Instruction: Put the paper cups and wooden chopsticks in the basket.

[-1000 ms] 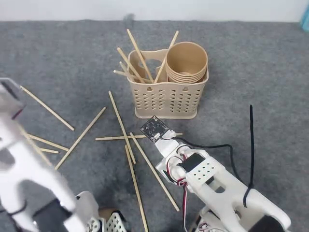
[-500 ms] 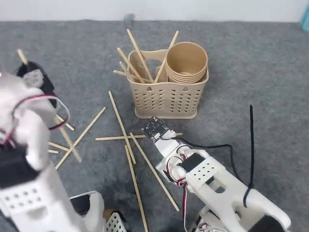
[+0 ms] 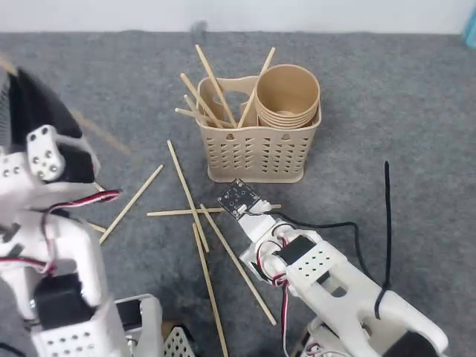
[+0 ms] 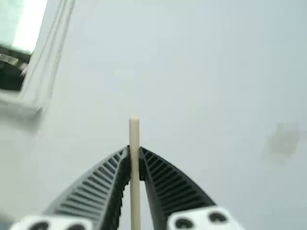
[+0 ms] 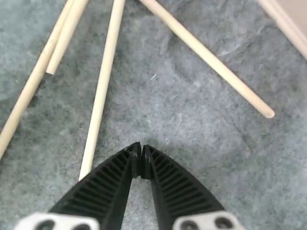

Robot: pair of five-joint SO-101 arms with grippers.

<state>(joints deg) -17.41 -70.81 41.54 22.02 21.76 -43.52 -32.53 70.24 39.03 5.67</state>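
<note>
I have the basket (image 3: 256, 156) in the upper middle of the high view, upright on the grey carpet (image 3: 387, 111). A stack of paper cups (image 3: 287, 93) sits nested in its right compartment. A bunch of chopsticks (image 3: 216, 85) leans out of its left compartment at mixed angles. Below and to the left of the basket, loose chopsticks (image 3: 186, 195) lie scattered flat on the carpet, several crossing one another near the middle of the frame.

My left arm (image 3: 52, 223) stands at the left edge of the high view. In its wrist view, the left gripper (image 4: 135, 151) has its fingers pinched tight on a single chopstick (image 4: 134, 129), whose blunt end sticks out past the fingertips.

My right arm (image 3: 312, 268) comes in from the lower right and ends just below the basket, among the crossed sticks. In its wrist view, the right gripper (image 5: 141, 146) has its fingers pressed together with nothing between them, just over the carpet. One loose stick (image 5: 100, 96) runs just beside the fingertips without touching them. Another stick (image 5: 206, 55) lies slanted farther off.
</note>
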